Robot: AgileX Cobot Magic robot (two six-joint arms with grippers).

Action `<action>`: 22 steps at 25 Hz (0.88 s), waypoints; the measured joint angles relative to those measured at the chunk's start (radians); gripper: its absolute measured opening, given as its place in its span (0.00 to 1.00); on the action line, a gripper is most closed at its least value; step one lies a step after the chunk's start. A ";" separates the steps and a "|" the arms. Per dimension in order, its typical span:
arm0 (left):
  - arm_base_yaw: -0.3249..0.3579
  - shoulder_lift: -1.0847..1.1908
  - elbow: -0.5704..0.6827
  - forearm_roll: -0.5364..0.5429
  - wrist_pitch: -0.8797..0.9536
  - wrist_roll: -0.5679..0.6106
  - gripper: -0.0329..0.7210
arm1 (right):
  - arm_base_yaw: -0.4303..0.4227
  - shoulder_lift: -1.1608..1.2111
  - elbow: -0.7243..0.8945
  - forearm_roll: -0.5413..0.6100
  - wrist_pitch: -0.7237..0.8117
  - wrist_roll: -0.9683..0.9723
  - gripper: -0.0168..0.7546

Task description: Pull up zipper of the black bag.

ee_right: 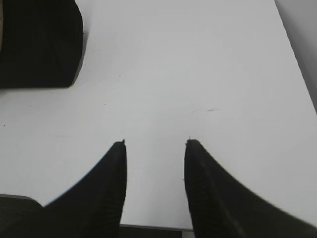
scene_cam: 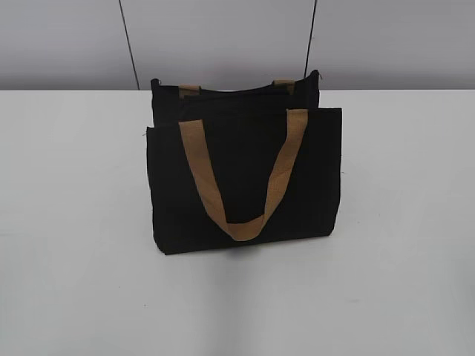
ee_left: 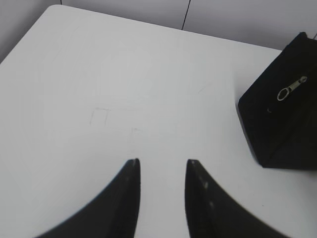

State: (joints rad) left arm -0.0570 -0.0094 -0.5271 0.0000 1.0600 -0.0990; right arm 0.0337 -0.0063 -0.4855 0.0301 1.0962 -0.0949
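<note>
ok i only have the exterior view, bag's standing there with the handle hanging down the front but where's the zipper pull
Observer: The left wrist view shows the silver ring pull on the black bag at its end face.
Operator: left gripper near it
Observer: No, the left gripper hangs open over bare table, the bag off to its right.
Operator: and the right one
Observer: The right gripper is open too, and only a corner of the bag shows at its upper left.
</note>
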 joint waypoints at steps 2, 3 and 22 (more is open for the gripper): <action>0.000 0.000 0.000 0.000 0.000 0.000 0.36 | 0.000 0.000 0.000 0.000 0.000 0.000 0.42; 0.000 0.000 0.000 0.000 0.000 0.000 0.36 | 0.000 0.000 0.000 0.000 0.000 0.000 0.42; 0.000 0.053 -0.013 0.000 -0.034 0.051 0.36 | 0.000 0.000 0.000 0.000 0.000 0.000 0.42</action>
State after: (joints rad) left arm -0.0570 0.0435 -0.5401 0.0000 1.0256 -0.0478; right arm 0.0337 -0.0063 -0.4855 0.0301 1.0962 -0.0949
